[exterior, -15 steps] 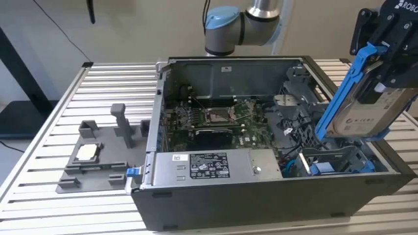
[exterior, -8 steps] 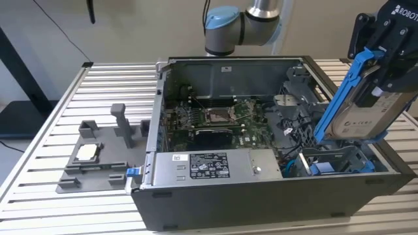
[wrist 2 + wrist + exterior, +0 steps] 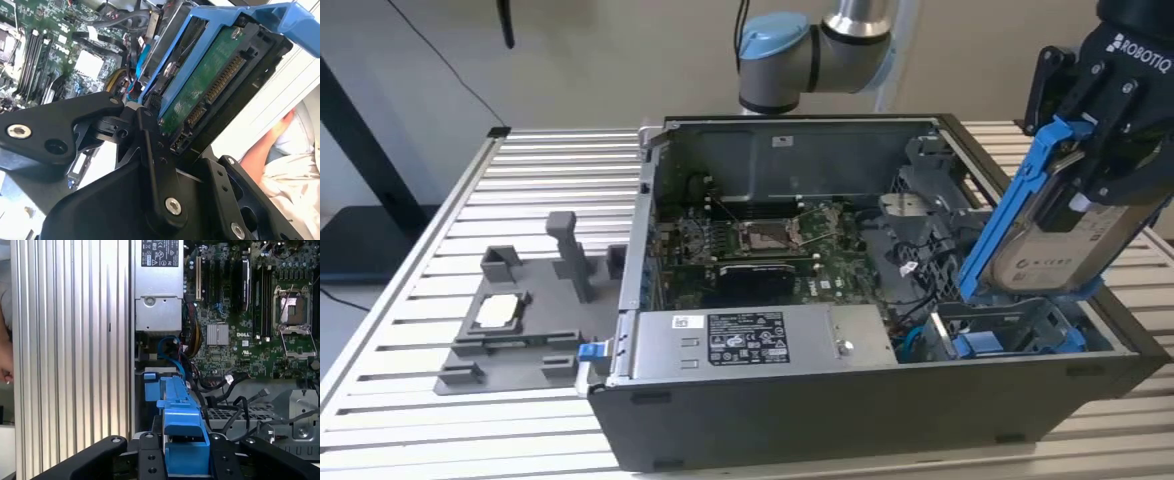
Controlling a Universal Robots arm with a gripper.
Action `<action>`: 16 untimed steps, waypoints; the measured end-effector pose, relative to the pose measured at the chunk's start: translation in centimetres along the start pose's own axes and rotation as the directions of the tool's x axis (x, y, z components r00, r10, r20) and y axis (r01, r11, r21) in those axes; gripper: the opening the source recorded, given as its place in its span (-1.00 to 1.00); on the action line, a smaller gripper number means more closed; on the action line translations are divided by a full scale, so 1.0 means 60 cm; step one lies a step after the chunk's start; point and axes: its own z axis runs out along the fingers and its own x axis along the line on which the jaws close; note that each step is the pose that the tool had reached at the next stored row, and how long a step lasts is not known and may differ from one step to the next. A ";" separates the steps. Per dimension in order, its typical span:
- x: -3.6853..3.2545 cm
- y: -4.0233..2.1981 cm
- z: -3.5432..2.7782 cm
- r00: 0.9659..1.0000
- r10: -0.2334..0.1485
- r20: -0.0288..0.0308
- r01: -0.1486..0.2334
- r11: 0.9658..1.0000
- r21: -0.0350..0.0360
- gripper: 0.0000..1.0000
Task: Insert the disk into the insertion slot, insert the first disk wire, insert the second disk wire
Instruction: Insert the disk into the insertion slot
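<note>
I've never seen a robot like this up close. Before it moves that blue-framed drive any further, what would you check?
1. Claw shut on the disk: ok.
2. Disk over the insertion slot: ok, hanging above it, not in.
3. Disk square to the slot: probably not ok; it leans in the exterior view.
4. Slot free of wires: cannot tell; black ones lie just beside it.
5. Person clear: ok; a hand is at the table edge, outside the case.

Disk (image 3: 1047, 240) (blue carrier, white label) tilted on edge just above insertion slot (image 3: 1007, 335).
</note>
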 end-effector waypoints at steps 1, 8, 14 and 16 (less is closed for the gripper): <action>0.000 0.000 0.002 1.000 0.000 0.000 0.000 1.000 0.000 -0.35; 0.000 -0.001 0.017 1.000 0.000 0.000 0.000 1.000 0.002 -0.35; 0.000 -0.001 0.029 1.000 0.000 0.000 0.000 1.000 0.006 -0.35; 0.000 -0.001 0.033 1.000 0.000 0.000 0.000 1.000 0.007 -0.35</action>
